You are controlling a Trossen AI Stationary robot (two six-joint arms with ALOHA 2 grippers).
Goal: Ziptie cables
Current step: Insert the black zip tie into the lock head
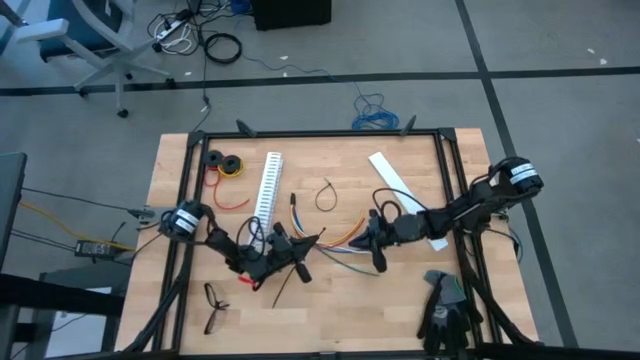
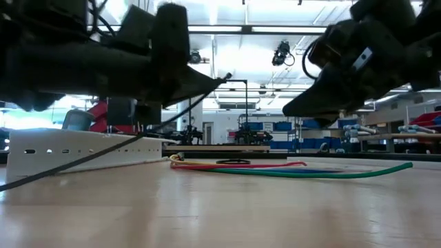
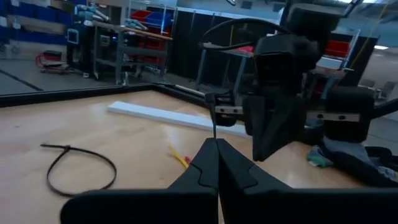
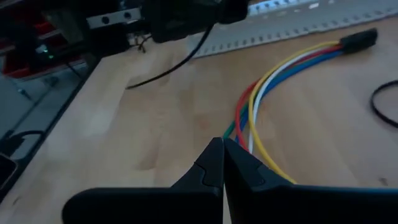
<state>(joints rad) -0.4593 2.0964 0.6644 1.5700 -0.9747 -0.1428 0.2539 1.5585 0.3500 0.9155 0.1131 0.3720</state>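
Table (image 1: 400,300): wooden top in a black frame, both arms reaching in toward the middle.
Strip (image 1: 270,185): long white slotted strip, lying lengthwise away from the robot, left of centre.
Left gripper (image 1: 300,247): well above the table just right of the strip's near end; fingers pressed together, pinching a straight black ziptie (image 1: 285,280) that hangs out behind them, slanting down to the wood.
Right gripper (image 1: 378,250): close to the left one, over the cables' right part; fingers pressed together, nothing seen between them.
Cables (image 1: 335,243): a fan of coloured wires flat on the table between the two grippers, long axis running left to right, curving up to a dark plug (image 4: 359,38) near the strip.
Loop (image 1: 326,195): a second ziptie, already closed into a ring, lying apart beyond the cables.
Key relation: in the right wrist view the wires (image 4: 261,106) lie directly ahead of and below the right fingertips, running away from them; that arm looks nearer for lifting the bundle, while the left one carries the tie toward it from the strip side.
Judgement: the bundle seems not yet gathered or wrapped.
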